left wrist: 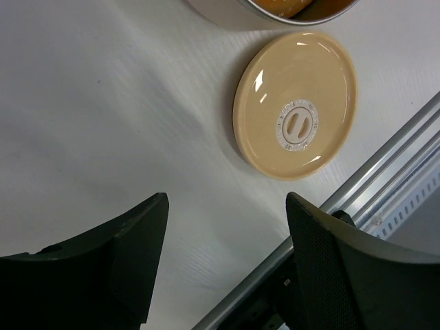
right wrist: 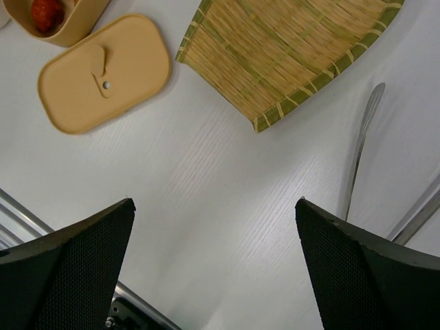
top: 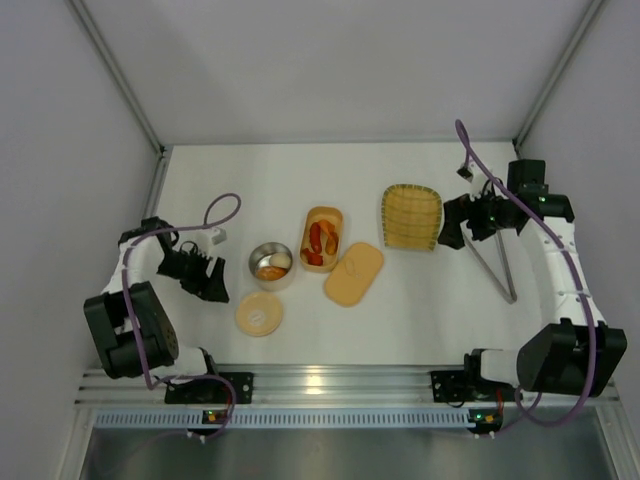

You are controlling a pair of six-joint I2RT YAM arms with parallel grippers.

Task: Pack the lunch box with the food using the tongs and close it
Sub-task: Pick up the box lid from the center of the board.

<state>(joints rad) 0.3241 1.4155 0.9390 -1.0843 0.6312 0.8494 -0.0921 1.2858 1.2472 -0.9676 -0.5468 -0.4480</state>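
As my left pincer (left wrist: 227,203) and right pincer (right wrist: 214,205) gape empty, the round lid (left wrist: 295,103), lying flat on the near side of the tin (left wrist: 220,9), may skid when pinched.

My left wrist camera cuts the steel tin (left wrist: 223,12) off at the top edge. My right one crops the box (right wrist: 82,24) and woven tray (right wrist: 289,48), and the tongs (right wrist: 359,148) vanish behind my right pincer (right wrist: 214,203).

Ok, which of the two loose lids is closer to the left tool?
The round tan lid, lying near the left tool beside the steel tin; the oblong lid lies farther right, by the orange box.
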